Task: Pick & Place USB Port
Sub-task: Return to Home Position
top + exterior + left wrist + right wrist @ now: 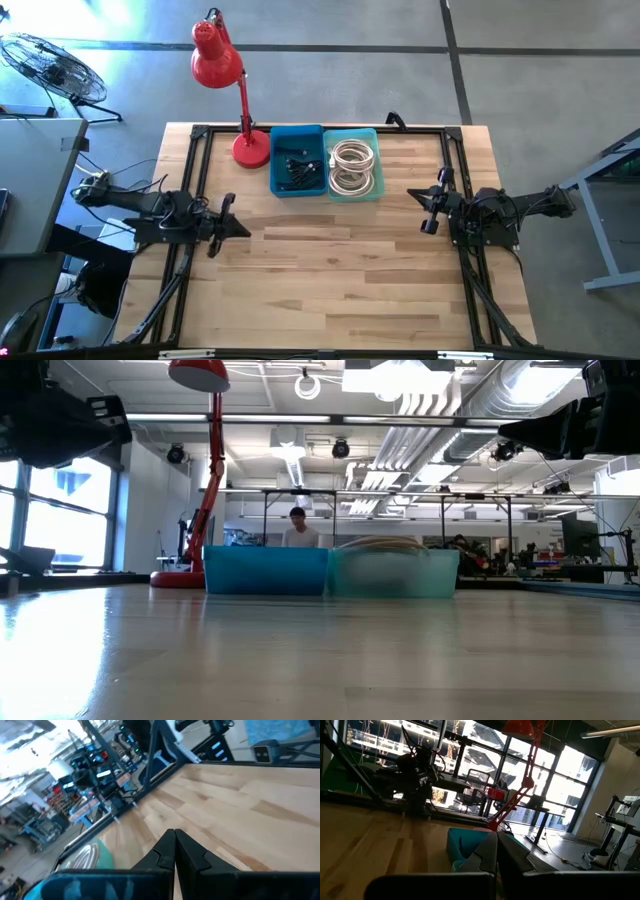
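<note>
Two tools are seen above the surface (pixel 330 270), both pinched shut with nothing held. The left tool (pixel 174 836) is nearer the blue bin (pixel 296 130), where the black cable (pixel 298 170) is laid. The right tool (pixel 497 839) is nearer the green bin (pixel 352 133), where the pale coiled cable (pixel 352 165) is laid.

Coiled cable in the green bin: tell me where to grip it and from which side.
Grip the coiled cable across one side of its ring, coming straight down from above. It lies flat inside the green bin, whose walls block any sideways approach, and its open middle leaves room for one finger. The right gripper, parked nearer, probably suits best.
</note>
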